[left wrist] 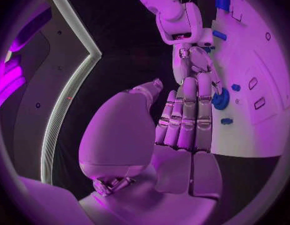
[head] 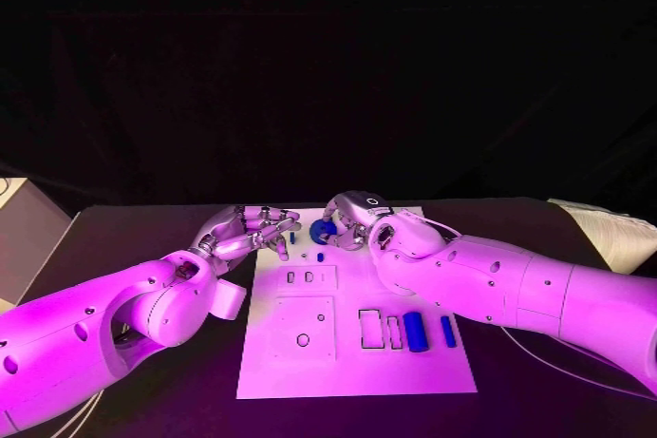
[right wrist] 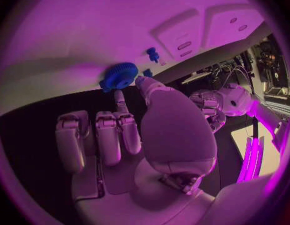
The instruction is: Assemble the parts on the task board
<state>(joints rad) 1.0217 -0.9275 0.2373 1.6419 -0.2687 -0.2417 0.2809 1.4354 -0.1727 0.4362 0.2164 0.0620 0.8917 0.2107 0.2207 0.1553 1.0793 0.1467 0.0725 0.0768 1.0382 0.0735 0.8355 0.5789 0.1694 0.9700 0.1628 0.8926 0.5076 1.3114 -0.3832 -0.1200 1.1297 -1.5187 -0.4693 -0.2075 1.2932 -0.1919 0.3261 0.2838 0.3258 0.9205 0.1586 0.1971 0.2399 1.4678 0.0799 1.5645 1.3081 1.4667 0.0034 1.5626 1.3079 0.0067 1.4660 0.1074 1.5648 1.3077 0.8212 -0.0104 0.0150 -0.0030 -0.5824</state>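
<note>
Here, right hand (head: 359,221) pinches a blue gear (head: 323,231) at the task board (head: 359,371) far edge; left hand (head: 253,231) nearby, fingers loose, holding nothing.

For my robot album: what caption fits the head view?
Two robot hands, left and right, meet at a blue gear on the white task board.

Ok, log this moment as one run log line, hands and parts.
left hand: open, by board's far edge | right hand: touching blue gear | task board: two blue bars lying near slots
</note>
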